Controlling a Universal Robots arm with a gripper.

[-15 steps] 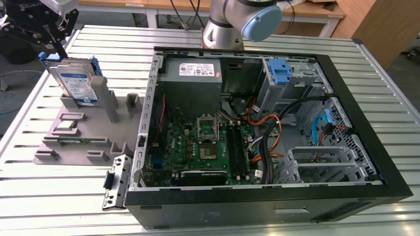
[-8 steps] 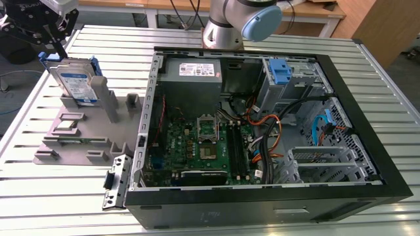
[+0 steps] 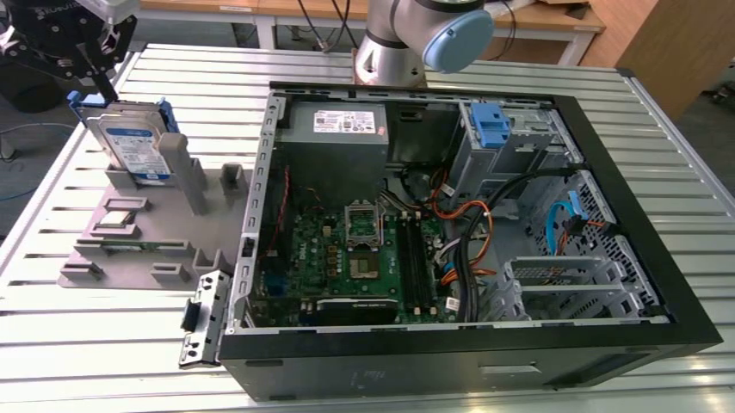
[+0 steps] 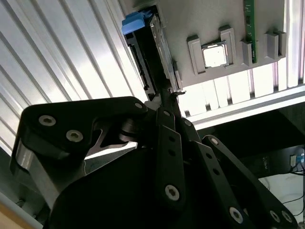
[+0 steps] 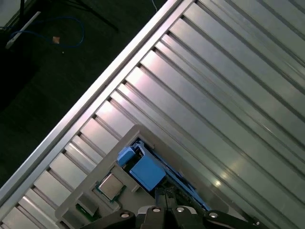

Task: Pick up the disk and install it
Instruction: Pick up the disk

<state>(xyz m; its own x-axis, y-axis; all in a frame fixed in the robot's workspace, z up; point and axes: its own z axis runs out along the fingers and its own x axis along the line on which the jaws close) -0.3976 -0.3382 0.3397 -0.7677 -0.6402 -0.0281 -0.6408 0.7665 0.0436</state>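
**While the disk (image 3: 132, 142) stands upright in its grey holder (image 3: 161, 225)**

Exterior view: the hand (image 3: 101, 90) points down at its top edge.
Second wrist view: the hand (image 4: 169, 95) sits at the disk's (image 4: 159, 45) narrow edge.
First wrist view: likewise, at the hand (image 5: 164, 198) and disk (image 5: 147, 172).
Whether it grasps, I cannot tell.

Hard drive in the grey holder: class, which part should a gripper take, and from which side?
Probably the upper edge of the hard drive, pinched across its flat faces, coming straight down from above. It stands on edge in the grey holder, whose posts cover its lower part, leaving the top free. The gripper hangs there.
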